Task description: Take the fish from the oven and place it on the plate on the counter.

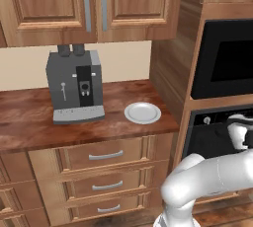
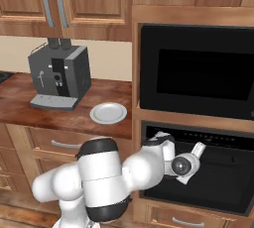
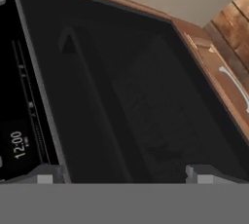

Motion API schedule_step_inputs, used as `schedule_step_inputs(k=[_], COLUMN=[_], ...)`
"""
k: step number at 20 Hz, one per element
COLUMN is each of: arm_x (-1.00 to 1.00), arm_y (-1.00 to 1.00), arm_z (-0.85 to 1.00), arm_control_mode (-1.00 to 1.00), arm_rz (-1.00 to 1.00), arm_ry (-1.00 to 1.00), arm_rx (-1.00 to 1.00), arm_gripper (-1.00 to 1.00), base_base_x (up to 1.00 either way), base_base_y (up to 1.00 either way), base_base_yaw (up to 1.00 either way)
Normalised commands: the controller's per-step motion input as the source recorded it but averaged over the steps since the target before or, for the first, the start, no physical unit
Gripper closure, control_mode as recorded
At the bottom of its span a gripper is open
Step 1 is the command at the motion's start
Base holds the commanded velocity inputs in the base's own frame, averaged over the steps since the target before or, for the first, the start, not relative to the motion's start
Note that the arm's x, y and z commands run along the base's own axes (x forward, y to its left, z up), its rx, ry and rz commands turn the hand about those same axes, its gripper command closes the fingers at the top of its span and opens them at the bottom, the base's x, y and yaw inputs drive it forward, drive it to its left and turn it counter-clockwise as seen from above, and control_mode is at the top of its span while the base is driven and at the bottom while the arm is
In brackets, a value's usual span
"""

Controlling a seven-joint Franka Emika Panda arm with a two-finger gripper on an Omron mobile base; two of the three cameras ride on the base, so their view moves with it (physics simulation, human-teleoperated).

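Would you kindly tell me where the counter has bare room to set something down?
The counter is bare left of the coffee machine and along the front edge before it. The right end is tighter: the plate sits between machine and side panel.

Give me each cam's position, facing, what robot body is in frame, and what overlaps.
Left base view: behind the arm, left; faces the counter, plate, coffee machine; arm lower right.
Right base view: behind, right; faces the oven and the black-fronted appliance above; arm lower left.
Hand view: on the hand, close to the oven's dark door glass; open gripper at bottom.
Both base views share plate, coffee machine, oven.
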Motion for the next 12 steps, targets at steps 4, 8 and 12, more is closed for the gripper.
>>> schedule_step_inputs(k=[4,8,12], arm_x=[0.00,0.00,0.06], arm_y=[-0.29,-0.29,-0.36], arm_z=[-0.01,-0.01,-0.05], arm_control_mode=[-1.00,-1.00,-1.00], arm_rz=[0.15,0.19,0.23], arm_ry=[0.00,0.00,0.00], arm_rx=[0.05,0.03,0.04], arm_gripper=[-1.00,-1.00,-1.00], base_base_x=[0.00,0.00,0.00], base_base_y=[0.00,0.00,0.00], base_base_yaw=[0.00,0.00,0.00])
